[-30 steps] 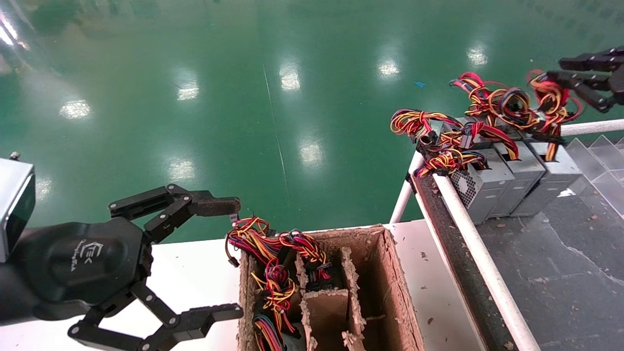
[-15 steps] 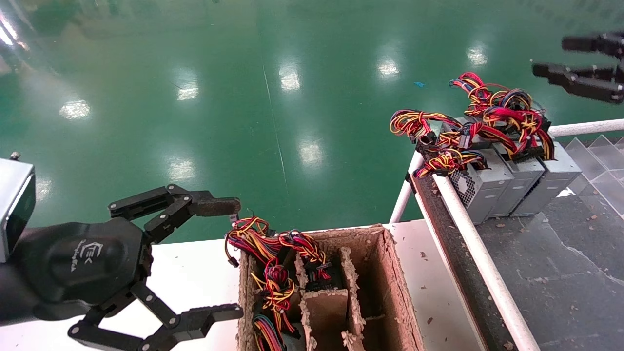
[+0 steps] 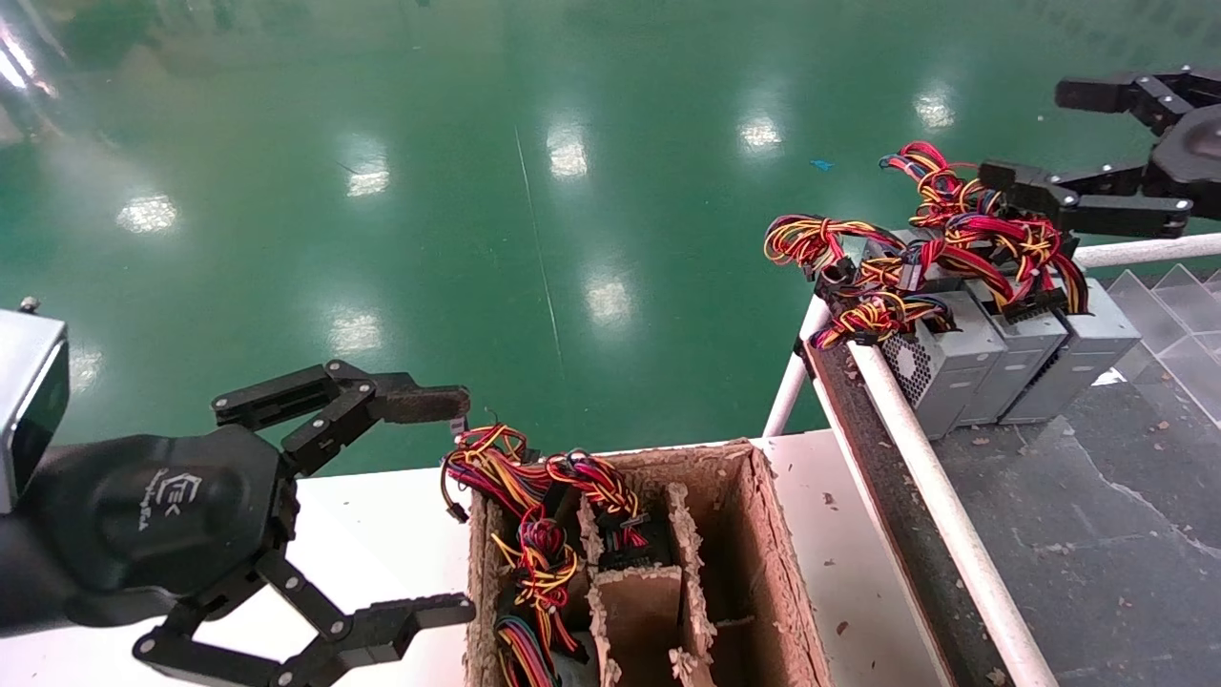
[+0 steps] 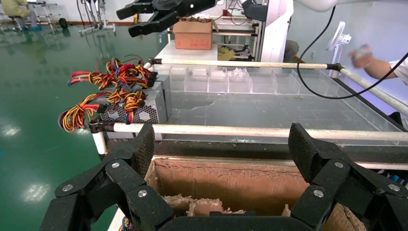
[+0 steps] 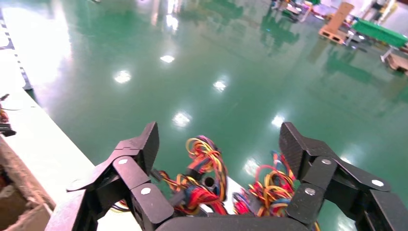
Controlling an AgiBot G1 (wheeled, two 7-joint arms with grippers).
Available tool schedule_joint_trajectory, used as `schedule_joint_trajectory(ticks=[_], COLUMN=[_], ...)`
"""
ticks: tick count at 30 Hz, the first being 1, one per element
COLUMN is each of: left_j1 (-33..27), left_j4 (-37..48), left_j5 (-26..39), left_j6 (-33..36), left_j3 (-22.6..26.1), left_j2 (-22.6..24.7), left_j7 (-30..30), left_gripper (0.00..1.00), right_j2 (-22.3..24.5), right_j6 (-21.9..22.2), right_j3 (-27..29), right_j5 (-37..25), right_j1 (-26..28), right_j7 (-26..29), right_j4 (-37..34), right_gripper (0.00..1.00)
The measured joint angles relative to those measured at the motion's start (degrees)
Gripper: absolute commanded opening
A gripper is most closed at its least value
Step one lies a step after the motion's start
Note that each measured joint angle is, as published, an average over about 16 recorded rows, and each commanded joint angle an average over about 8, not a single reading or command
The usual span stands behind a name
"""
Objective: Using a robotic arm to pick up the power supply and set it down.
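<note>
Power supply: I see three grey metal boxes side by side at about 2 o'clock in my head view, standing on the dark conveyor surface just inside the white rail; the power supply [image 3: 1086, 355] nearest my right arm is the outermost of the row, and nothing grips it.
Wires: a tangle of red, yellow, orange and black wires [image 3: 992, 234] lies heaped on top of the three boxes and spills over the rail toward 12 o'clock.
Right gripper: my right gripper [image 3: 1025, 134] hangs in the air above the wire heap at about 1 o'clock, its two black fingers spread wide apart with nothing between them; the nearer finger sits just over the wires, and I cannot tell if it touches them. From the right wrist view the open gripper [image 5: 219, 139] frames the coloured wires below.
Rail: the white rail [image 3: 940, 506] runs from the boxes down toward 5 o'clock along the conveyor's edge.
Cardboard box: a worn brown cardboard box [image 3: 777, 563] with dividers sits at 6 o'clock on the white table; more wire bundles fill its left compartments, and the right compartment looks bare.
Left gripper: my left gripper [image 3: 463, 506] is parked at 8 o'clock over the white table [image 3: 382, 534], fingers wide apart and holding nothing, just beside the cardboard box.
</note>
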Motion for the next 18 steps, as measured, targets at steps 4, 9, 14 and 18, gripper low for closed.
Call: schedule_joint_trajectory(ticks=[4, 9, 14, 18], left_j1=[0.00, -0.01, -0.01, -0.01], left_j4=[0.00, 0.00, 0.00, 0.00], left_j5=[0.00, -0.01, -0.02, -0.02], left_j6=[0.00, 0.00, -0.01, -0.01], left_j3=[0.01, 0.02, 0.03, 0.03], left_j2=[0.00, -0.01, -0.01, -0.01], left_j7=[0.00, 0.01, 0.01, 0.02], left_gripper=[1.00, 1.00, 1.00, 1.00], right_j2=[0.34, 0.76, 1.18, 1.52], right_j6=[-0.64, -1.45, -2.25, -2.89], right_j3=[0.26, 0.59, 0.91, 1.17], right_j5=[2.60, 5.85, 9.09, 11.70], right_j1=[-2.99, -6.73, -10.47, -13.47], right_j7=[1.14, 2.57, 3.99, 5.14], right_j4=[3.58, 8.06, 12.53, 16.13], right_gripper=[1.00, 1.00, 1.00, 1.00])
